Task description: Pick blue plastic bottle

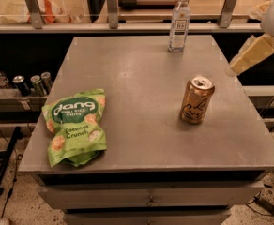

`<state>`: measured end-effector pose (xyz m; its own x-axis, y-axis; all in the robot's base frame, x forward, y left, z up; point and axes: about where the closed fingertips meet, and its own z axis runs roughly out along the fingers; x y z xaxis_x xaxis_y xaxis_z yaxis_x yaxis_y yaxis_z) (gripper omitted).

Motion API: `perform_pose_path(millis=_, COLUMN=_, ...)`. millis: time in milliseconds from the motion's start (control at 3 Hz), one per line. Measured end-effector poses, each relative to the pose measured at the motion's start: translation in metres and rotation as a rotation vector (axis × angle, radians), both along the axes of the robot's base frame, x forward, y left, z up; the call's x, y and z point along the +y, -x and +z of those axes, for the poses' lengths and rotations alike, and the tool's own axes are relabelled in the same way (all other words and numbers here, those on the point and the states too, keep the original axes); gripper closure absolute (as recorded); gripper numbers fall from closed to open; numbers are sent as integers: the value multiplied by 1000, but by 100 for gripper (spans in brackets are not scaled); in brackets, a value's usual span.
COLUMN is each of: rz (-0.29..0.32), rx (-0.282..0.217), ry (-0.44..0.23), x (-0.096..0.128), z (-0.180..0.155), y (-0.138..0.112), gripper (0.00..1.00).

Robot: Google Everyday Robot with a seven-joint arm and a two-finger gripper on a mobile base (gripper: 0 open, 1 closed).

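The blue plastic bottle (179, 23) is a slim clear bottle with a white cap and a pale label with dark print. It stands upright at the far edge of the grey table (141, 125), right of centre. My gripper (244, 61) is at the right edge of the view, just past the table's right side. It hangs above table height, to the right of the bottle and nearer to me, not touching it. It holds nothing that I can see.
A gold can (197, 100) stands upright on the table's right half. A green chips bag (75, 125) lies at the front left. Dark cans and a small bottle (19, 82) sit on a lower shelf at left. A railed counter (127, 13) runs behind the table.
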<state>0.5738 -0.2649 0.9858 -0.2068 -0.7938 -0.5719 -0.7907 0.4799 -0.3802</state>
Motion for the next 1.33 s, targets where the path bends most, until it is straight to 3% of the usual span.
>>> perform_pose_path(millis=667, rz=-78, rx=-76, ry=-16, x=-7, z=6, y=-33, gripper=0)
perform_pose_path(millis=1000, rz=-127, rx=-80, ry=-76, x=-6, z=-10, y=-55, gripper=0)
perform_pose_path(millis=1333, rz=-127, rx=-80, ry=-77, x=-6, z=-10, y=-55, gripper=0)
